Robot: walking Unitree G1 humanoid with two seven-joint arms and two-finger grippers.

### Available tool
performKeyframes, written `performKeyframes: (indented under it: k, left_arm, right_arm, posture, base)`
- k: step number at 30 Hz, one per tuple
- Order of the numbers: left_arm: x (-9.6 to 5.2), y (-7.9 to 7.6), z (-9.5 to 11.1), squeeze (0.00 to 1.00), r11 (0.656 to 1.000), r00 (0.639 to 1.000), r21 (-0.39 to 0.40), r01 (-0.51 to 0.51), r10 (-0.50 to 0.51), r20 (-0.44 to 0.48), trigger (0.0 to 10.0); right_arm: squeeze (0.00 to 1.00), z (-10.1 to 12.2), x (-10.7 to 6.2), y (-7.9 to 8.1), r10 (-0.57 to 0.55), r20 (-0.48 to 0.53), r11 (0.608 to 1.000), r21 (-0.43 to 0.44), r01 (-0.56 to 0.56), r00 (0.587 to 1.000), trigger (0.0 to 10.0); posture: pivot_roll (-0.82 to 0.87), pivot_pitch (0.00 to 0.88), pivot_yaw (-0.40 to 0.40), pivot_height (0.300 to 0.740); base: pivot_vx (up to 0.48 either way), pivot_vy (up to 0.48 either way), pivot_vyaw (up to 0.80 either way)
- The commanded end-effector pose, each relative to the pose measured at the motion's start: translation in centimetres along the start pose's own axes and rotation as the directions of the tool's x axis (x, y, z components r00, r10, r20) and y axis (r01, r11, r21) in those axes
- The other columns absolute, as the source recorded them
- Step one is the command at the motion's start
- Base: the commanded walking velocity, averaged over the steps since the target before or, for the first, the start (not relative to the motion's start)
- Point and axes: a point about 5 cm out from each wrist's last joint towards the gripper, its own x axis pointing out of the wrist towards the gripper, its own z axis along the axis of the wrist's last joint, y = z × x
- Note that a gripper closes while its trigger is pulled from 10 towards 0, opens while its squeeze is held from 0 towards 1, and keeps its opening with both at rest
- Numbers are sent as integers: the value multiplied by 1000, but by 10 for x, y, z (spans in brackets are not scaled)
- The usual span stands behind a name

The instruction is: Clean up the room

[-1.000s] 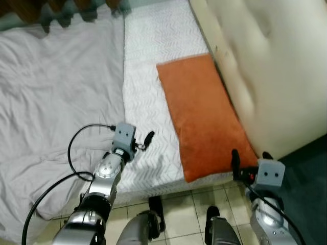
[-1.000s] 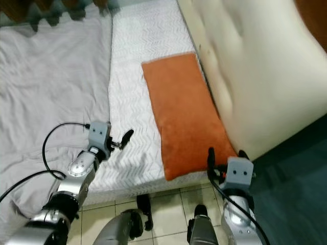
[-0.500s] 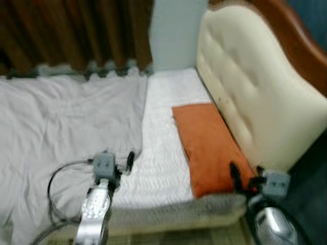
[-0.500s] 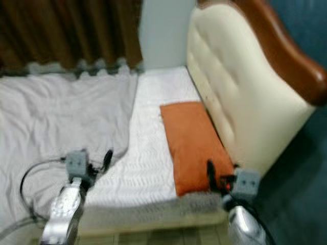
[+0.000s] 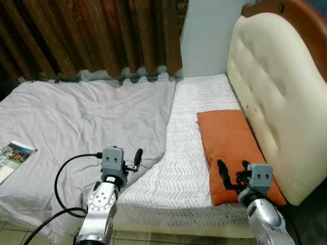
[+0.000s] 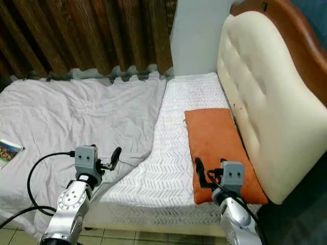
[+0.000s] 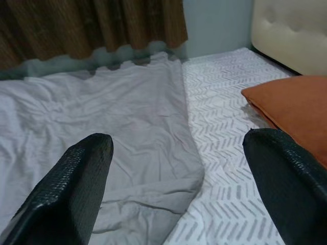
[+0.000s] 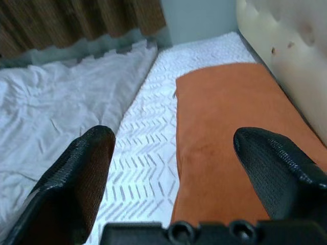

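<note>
A crumpled grey sheet [image 5: 76, 120] covers the left part of the bed and ends in a folded edge near the middle. The white chevron mattress cover [image 5: 189, 163] lies bare on the right. An orange pillow [image 5: 230, 143] rests flat on it against the cream headboard [image 5: 276, 92]. My left gripper [image 5: 134, 159] hovers open over the sheet's near edge, holding nothing; its fingers [image 7: 82, 173] stand wide apart. My right gripper [image 5: 234, 173] is open and empty just above the pillow's near end [image 8: 225, 153].
A colourful magazine [image 5: 13, 155] lies on the sheet at the far left edge. Brown curtains [image 5: 92, 35] hang behind the bed, and a pale wall [image 5: 204, 35] meets the wood-trimmed headboard. Tiled floor [image 5: 15, 236] shows below the bed's near side.
The camera has swung upward, bringing the curtains, wall, headboard top and magazine into view. Both grippers stay open over the bed's near edge, held higher than before.
</note>
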Motion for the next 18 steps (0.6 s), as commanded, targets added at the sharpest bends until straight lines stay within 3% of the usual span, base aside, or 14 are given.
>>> performKeyframes:
  k: [1, 8, 18]
  left_arm:
    - [0, 4, -4, 0, 1000, 1000, 2, -1, 1, -30, 10000]
    - [6, 8, -9, 0, 1000, 997, -15, 13, -14, -73, 10000]
    - [8, 11, -6, 0, 999, 998, -49, -10, 7, -63, 10000]
  right_arm:
    - [0, 2, 2, 1, 6, 3, 1000, -7, -6, 1000, 10000]
    - [0, 7, 9, -1, 12, 24, 999, -40, -11, 1000, 10000]
    - [0, 7, 16, 0, 20, 24, 1000, -23, -19, 1000, 10000]
  posture:
    - [-90, 0, 72, 740]
    - [-80, 3, 69, 740]
    - [-58, 0, 60, 740]
  base:
    - [0, 472, 0]
    - [0, 472, 0]
    - [0, 472, 0]
